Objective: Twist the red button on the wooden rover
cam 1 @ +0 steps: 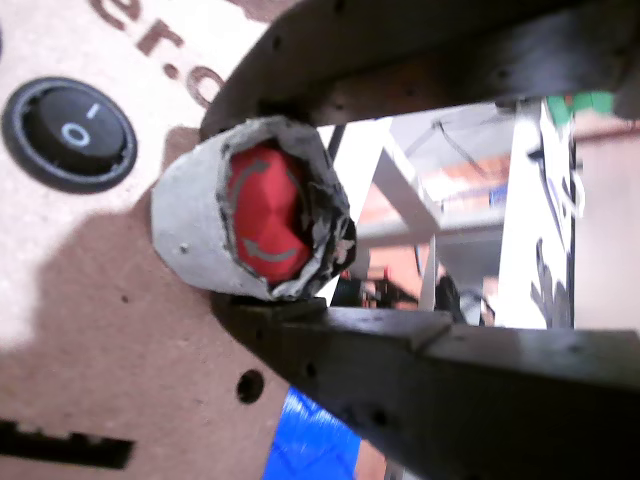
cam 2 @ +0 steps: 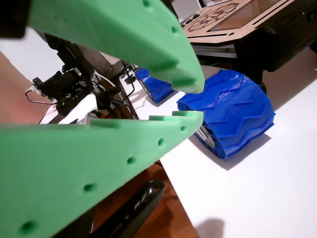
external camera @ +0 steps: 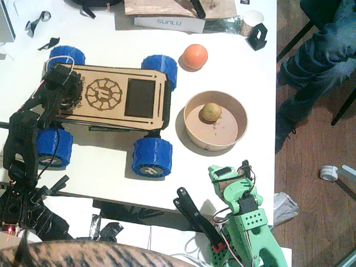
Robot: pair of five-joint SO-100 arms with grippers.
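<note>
the wooden rover [external camera: 105,97] is shown lying across the white table [external camera: 222,178] on four blue wheels, with its long axis running left to right in the fixed view. the left gripper [external camera: 65,88], black, is seen reaching over the rover's left end, where the red button [cam 1: 262,222] is mounted beside a black rocker switch [cam 1: 68,134]. in a wrist view the button is found directly between the two black jaws, one jaw above and one below, and a grey sleeve or rim is seen around the red cap. the jaws are closed down to the width of that rim and appear to touch it on both sides, so the left gripper [cam 1: 275,210] is judged to be holding the button. the twist is judged to turn on the button's axis, which stands up from the deck and lines up roughly with the gripper's own roll axis. the right gripper [external camera: 231,177], green, is seen resting near the table's front edge, well apart from the button, with its jaws slightly parted and nothing between them [cam 2: 190,101]. an orange ball [external camera: 195,56] and a bowl [external camera: 192,128] holding a small fruit are shown to the rover's right.
</note>
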